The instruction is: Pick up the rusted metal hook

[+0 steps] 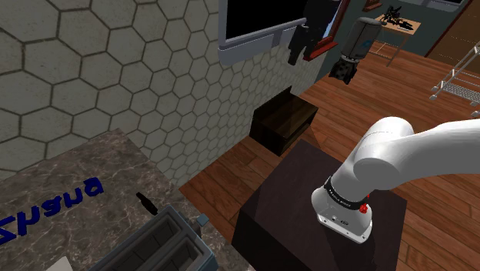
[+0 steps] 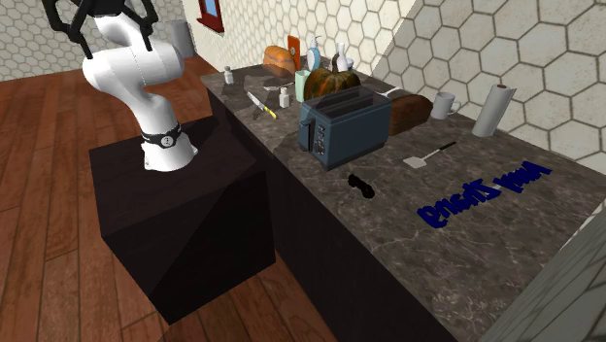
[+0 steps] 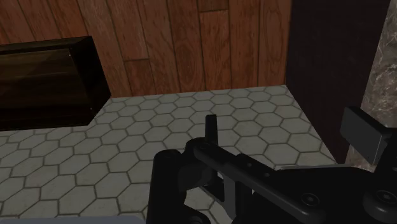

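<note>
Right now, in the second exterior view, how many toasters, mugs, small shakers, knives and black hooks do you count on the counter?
toaster: 1
mug: 1
small shakers: 2
knife: 1
black hook: 1
Total: 6

White robot arm point(image 1: 400, 154) with dark joints.
Rounded, glossy white shells; a black band point(image 1: 342, 195) rings the lowest link, with a small red dot point(image 1: 363, 206) on the white collar point(image 1: 346, 219) below.
</note>
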You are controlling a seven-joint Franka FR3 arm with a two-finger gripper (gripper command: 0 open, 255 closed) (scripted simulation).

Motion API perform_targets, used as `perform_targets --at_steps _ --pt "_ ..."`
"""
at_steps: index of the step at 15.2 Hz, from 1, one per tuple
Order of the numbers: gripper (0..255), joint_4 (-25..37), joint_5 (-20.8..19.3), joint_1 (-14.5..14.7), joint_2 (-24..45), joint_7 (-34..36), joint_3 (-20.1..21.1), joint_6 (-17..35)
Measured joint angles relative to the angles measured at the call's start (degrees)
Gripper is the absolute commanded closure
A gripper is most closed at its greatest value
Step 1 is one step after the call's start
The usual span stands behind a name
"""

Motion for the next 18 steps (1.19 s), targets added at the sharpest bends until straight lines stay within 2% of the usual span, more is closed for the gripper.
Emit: perform_targets --at_steps 2,7,14,18 --pt "0 -0.69 0.23 0.16 0.09 0.40 0.37 0.78" --pt "0 -5.67 2.91 2.08 1.25 4.99 4.85 7.05" --pt "0 -9.78 6.27 4.88 7.19 11.38 11.42 17.52" --pt "0 -10.05 7.54 6.17 12.45 15.22 15.38 23.40"
